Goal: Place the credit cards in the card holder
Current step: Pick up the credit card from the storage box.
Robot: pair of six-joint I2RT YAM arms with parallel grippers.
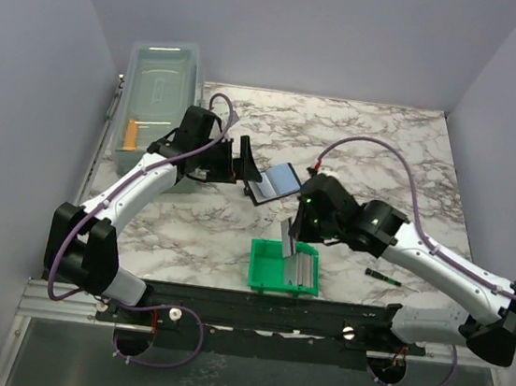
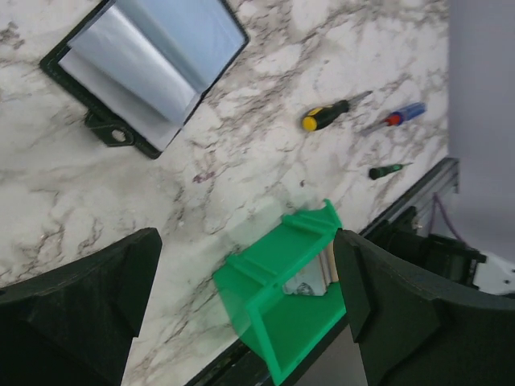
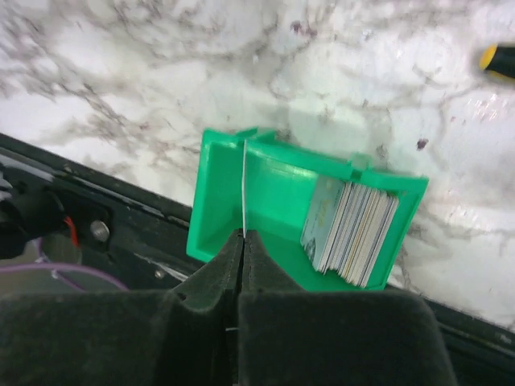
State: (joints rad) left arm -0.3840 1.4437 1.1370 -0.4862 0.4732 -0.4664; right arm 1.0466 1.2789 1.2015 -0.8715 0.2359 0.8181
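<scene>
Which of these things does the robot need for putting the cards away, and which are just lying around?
For the job:
- stack of cards, standing in the green bin
- one card, pinched edge-on in the right jaws
- card holder, lying open

Just lying about:
- screwdrivers
- clear box

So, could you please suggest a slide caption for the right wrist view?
Right gripper shut on one thin card, edge-on, over the green plastic bin holding a stack of cards.
</scene>
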